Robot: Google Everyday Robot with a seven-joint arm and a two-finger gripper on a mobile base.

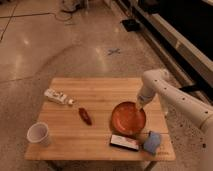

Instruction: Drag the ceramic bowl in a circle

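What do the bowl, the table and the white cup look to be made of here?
The ceramic bowl, with the end effector at its far right rim, looks like glazed ceramic: orange-red and shiny. The table looks like pale wood with visible plank lines. The white cup is matte, perhaps paper or plastic.

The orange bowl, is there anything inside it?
The ceramic bowl looks empty, only its shiny orange inside showing. The gripper dips over the far right rim, hiding that small bit. The bowl sits on the wooden table.
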